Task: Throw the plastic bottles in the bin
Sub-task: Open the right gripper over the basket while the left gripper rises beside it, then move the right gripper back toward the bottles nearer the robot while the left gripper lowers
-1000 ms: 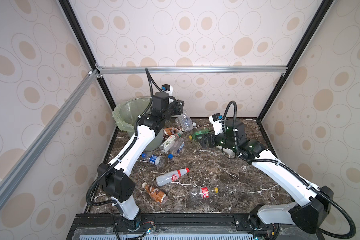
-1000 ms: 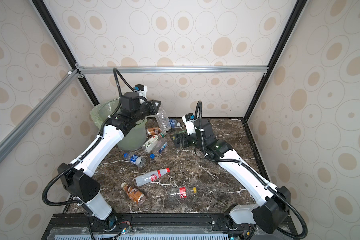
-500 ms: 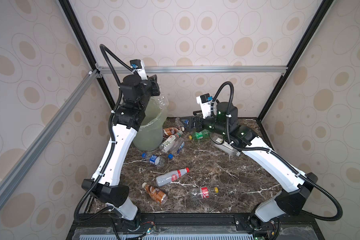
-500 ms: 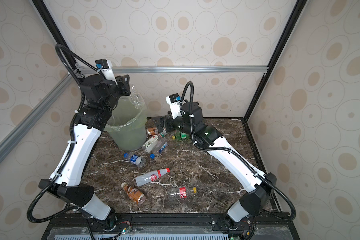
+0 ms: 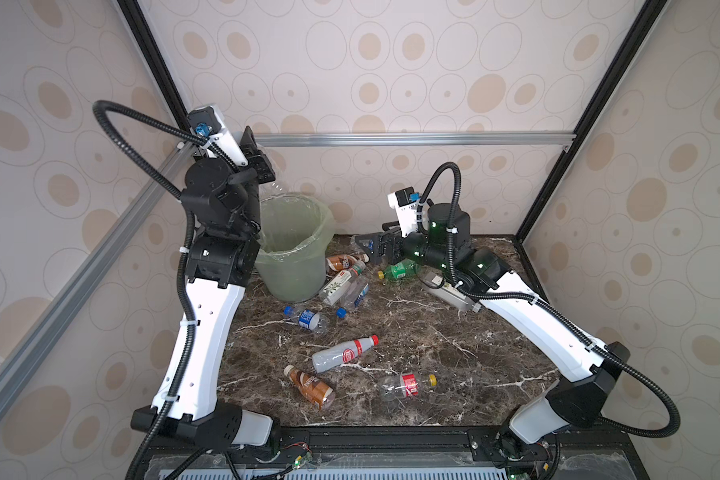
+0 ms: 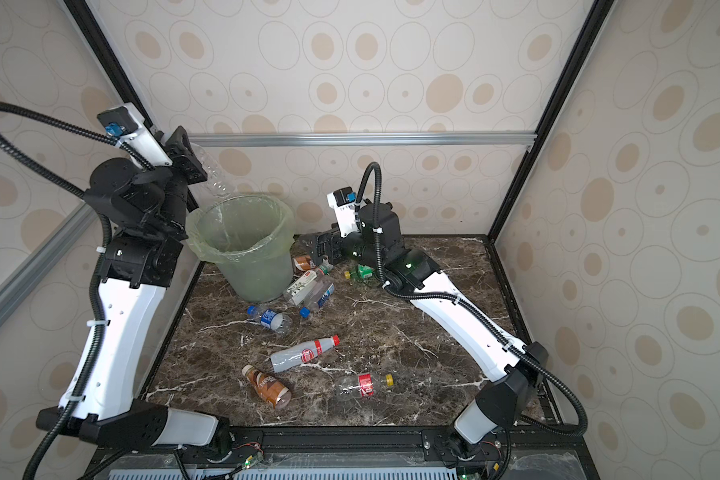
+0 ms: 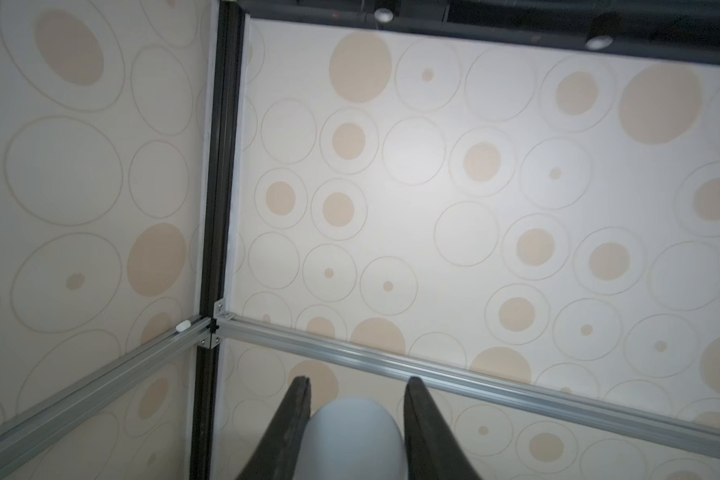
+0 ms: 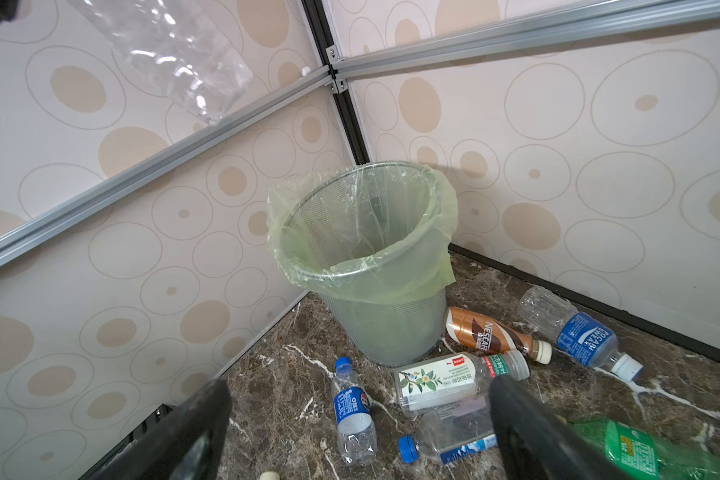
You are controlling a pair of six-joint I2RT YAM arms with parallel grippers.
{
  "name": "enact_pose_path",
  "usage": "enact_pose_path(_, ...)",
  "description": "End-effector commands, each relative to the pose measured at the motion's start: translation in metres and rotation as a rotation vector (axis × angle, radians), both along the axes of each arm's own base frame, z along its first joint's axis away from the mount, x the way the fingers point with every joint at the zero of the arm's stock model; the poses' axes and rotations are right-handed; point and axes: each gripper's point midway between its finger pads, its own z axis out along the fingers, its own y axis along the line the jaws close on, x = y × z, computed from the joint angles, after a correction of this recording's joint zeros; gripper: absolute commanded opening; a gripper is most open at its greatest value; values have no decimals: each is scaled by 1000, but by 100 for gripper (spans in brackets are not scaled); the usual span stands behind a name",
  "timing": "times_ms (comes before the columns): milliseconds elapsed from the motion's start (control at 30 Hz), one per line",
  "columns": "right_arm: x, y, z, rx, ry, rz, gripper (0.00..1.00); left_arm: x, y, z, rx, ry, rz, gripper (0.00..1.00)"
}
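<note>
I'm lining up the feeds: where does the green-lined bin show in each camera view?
Top view: the round pale green bag-lined plastic bin stands back left.
Top view: same spot, back left.
Left wrist: not in it.
Right wrist: upright in the picture's centre.
Shared landmark: the brown-labelled plastic bottle lying at the bin's foot, in every view but the left wrist's.

green bottle (image 8: 634, 453) cut by edge, clear bottle (image 7: 354, 440) blurred, perhaps its cap
</note>
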Motion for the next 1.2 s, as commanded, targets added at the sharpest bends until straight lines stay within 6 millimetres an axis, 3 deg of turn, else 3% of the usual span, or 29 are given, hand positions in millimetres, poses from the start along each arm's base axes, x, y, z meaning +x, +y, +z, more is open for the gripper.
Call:
enact_pose_path(0, -5, -1, -7, -10, 14, 8, 100, 63, -6, -104, -13, 354, -35, 43)
enact_pose_path(33, -5, -2, -8, -14, 14, 5, 100, 66, -10, -110, -12, 382, -59, 52)
enact_pose_path(133, -6, -6, -10, -22, 12, -5, 100, 64, -18, -105, -23, 387, -103, 97)
enact_pose_path(167, -7, -6, -10, -22, 12, -6, 100, 58, -19, -95, -36, 361, -118, 99)
enact_pose_path(333, -6, -6, -15, -23, 20, -11, 100, 36, -35, -65, -77, 280, -217, 99)
enact_pose_path(533, -4, -11, -27, -53, 27, -32, 100, 25, -74, -77, -91, 313, -355, 99)
enact_pose_path(800, -12, -43, -57, -165, 46, -93, 100, 5, -134, -134, -118, 407, -531, 99)
enact_pose_path(967, -20, -73, -107, -316, 107, -132, 100, -10, -183, -180, -123, 486, -644, 99)
enact_pose_path(1167, -38, -110, -167, -428, 206, -183, 99, -25, -219, -228, -188, 564, -758, 99)
